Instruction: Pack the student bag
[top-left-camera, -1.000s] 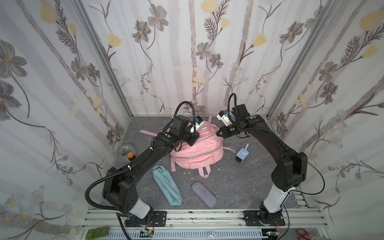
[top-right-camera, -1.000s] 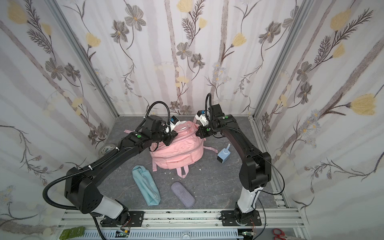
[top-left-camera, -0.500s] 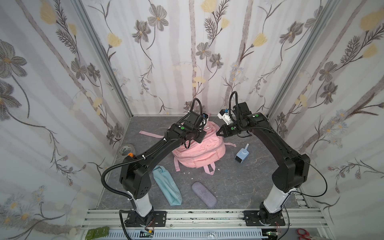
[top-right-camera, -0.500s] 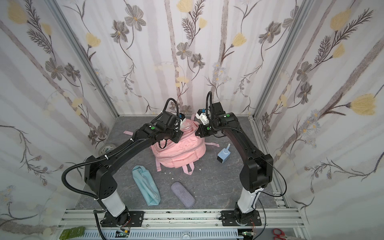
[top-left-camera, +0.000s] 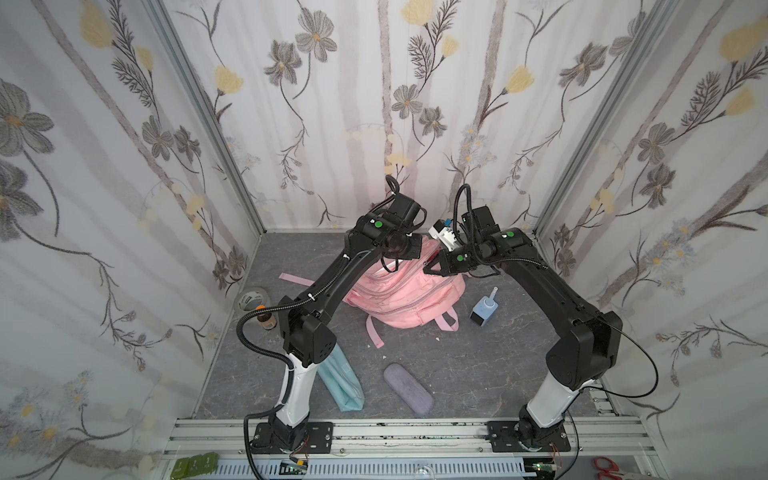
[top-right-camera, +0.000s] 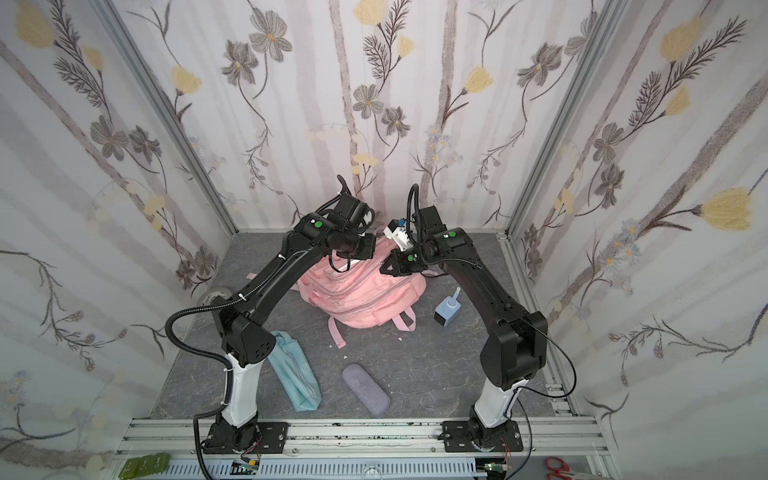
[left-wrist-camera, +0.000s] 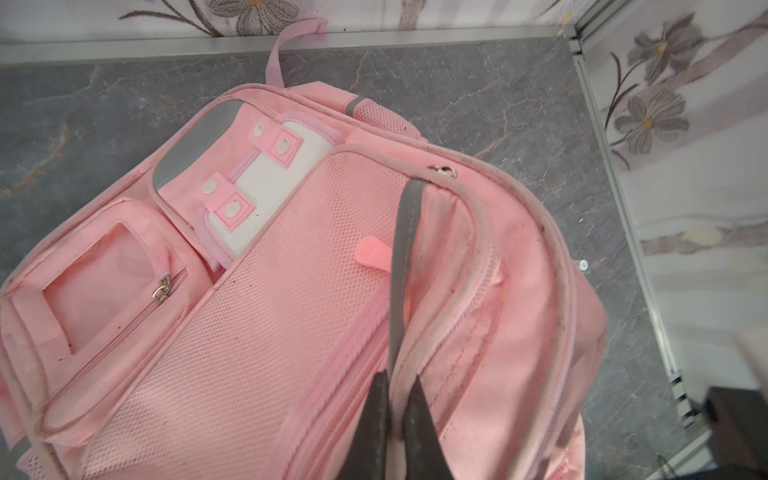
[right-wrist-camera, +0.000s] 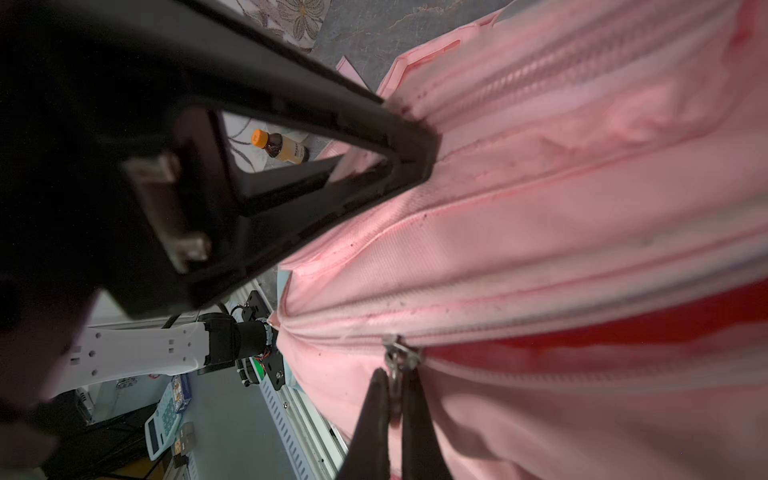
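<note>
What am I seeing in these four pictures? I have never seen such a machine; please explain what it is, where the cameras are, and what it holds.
These are two black robot arms on a rail: the left arm and the right arm. Two pictures look down on the whole scene; the other two come from a camera on each wrist. On the grey table are the pink student bag, a teal pouch, a purple case, a blue container, a tape roll and an orange-capped bottle. The left arm's jaws pinch the bag's fabric; the right arm's jaws are shut on its zipper pull.
</note>
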